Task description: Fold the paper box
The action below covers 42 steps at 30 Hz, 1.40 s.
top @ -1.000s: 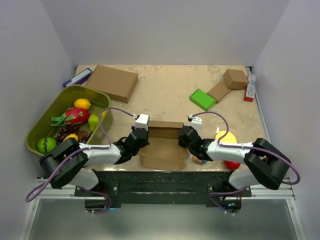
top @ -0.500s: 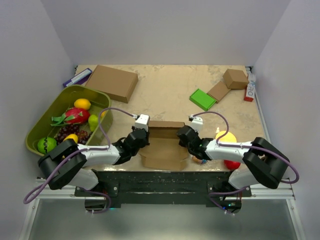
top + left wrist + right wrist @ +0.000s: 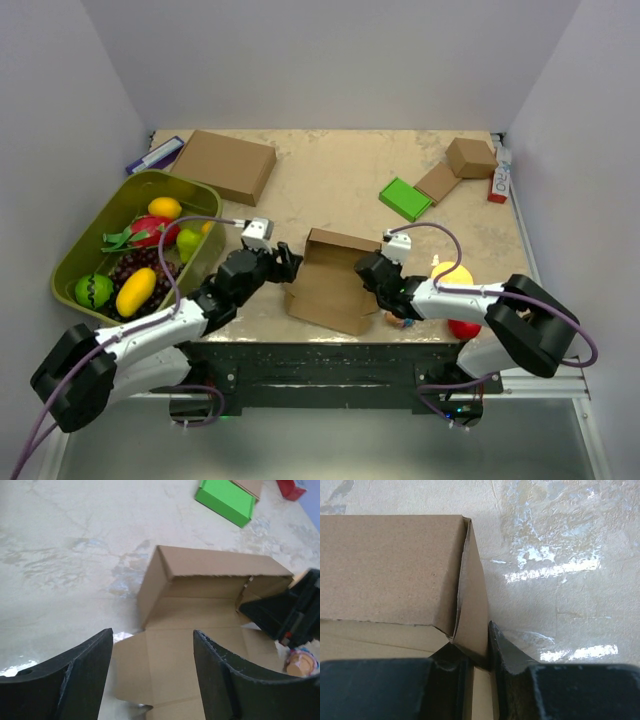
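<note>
The paper box (image 3: pixel 330 282) is a brown cardboard mailer lying near the table's front edge, partly folded, with its back wall and side walls raised and a flap lying flat toward me. My left gripper (image 3: pixel 286 264) stands open just left of it, touching nothing. In the left wrist view its fingers (image 3: pixel 75 680) frame the box's flat left tab (image 3: pixel 132 665). My right gripper (image 3: pixel 369 272) is shut on the box's right side wall, with the cardboard (image 3: pixel 472 605) pinched between the fingertips (image 3: pixel 507 655).
A green bin (image 3: pixel 78 262) of fruit sits at the left. A larger brown box (image 3: pixel 225 165) lies at the back left. A green box (image 3: pixel 405 198), a small brown cube box (image 3: pixel 470 157) and a red item (image 3: pixel 498 183) are at the back right. Yellow fruit (image 3: pixel 452 272) lies beside the right arm.
My left gripper has let go of the box's left side, opened and risen. The box has turned slightly, its left wall now angled. The right gripper keeps its pinch.
</note>
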{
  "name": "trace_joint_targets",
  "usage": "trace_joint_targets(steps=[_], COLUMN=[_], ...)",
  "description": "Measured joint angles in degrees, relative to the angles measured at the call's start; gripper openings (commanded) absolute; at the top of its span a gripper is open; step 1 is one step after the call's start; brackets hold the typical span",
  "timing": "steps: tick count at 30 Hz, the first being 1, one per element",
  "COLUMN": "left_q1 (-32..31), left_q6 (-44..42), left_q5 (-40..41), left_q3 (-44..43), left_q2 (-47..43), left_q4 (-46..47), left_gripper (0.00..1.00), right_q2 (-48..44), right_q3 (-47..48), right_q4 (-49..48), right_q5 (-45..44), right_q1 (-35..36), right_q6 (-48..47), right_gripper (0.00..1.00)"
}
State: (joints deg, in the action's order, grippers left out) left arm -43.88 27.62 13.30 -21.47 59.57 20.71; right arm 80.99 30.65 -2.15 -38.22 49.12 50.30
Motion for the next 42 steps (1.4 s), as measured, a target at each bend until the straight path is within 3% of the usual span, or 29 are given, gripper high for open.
trace_joint_targets(steps=[4,15,20,23,26,32,37,42], left_q1=[6.3,10.9,11.6,11.9,12.0,12.4,12.5,12.7], left_q6=[2.2,8.0,9.7,11.0,11.7,12.4,12.5,12.5], left_q5=[-5.1,-15.9,-19.4,-20.8,-21.6,-22.6,-23.4,-24.2], left_q3=[-3.1,-12.5,-13.1,-13.1,-13.0,-11.5,-10.9,-10.9], left_q2=[1.8,16.8,24.3,27.1,27.6,27.8,28.7,29.4], left_q4=[-2.6,4.0,7.3,9.7,12.3,15.6,17.6,19.1], left_gripper=[0.72,0.77,0.69,0.55,0.43,0.33,0.28,0.27], right_q2=[0.0,0.0,0.0,0.0,-0.1,-3.0,-8.8,-15.0], right_q3=[-0.2,-0.7,-0.8,-0.8,-0.9,-2.5,-3.6,-3.6], right_q4=[-0.3,-1.0,-1.3,-1.3,-1.4,0.0,2.6,6.8], right_q5=[-0.6,-1.7,-1.8,-1.8,-1.8,-1.2,-0.8,0.2], right_q1=[0.4,1.2,1.2,1.3,1.5,1.5,1.6,1.6], right_q6=[-0.4,-0.9,-1.2,-1.5,-1.6,-1.6,-1.5,-1.2], right_gripper=[0.11,0.14,0.17,0.24,0.39,0.74,0.82,0.82])
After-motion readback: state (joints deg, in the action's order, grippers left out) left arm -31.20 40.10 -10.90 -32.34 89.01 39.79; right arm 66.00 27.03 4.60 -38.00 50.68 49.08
